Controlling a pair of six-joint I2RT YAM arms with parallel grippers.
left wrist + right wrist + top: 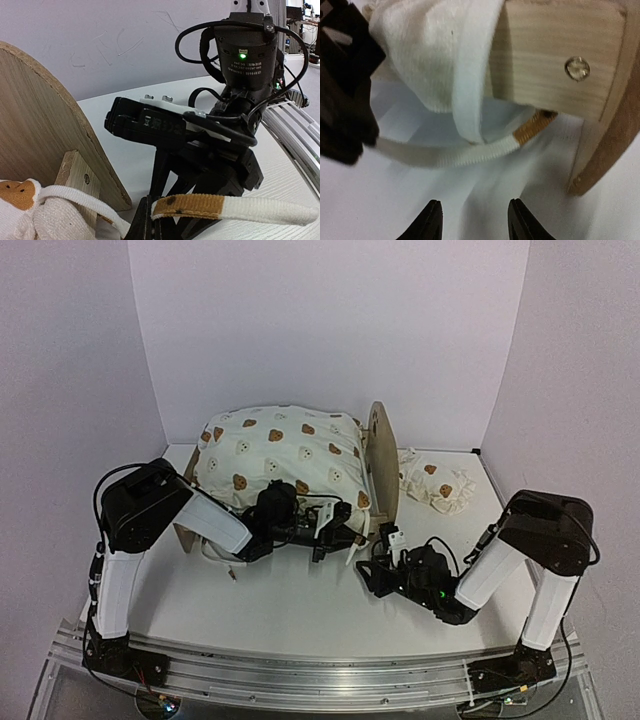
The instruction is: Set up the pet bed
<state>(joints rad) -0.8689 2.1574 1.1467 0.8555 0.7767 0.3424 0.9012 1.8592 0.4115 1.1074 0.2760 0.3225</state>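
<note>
Left gripper (152,222) clamped on tie string (235,207), stretched beside end board (40,125) | right gripper (475,222) open near that board, seemingly ready to take it

Label (248,62): rows of white print on the black motor housing of the right arm, upside down in the left wrist view, too small and blurred to read.
Lamp (242,55): small green light just above that print, lit.
Duvet (280,455): brown and white bear faces only, no lettering legible.
Other views: nothing readable.
</note>
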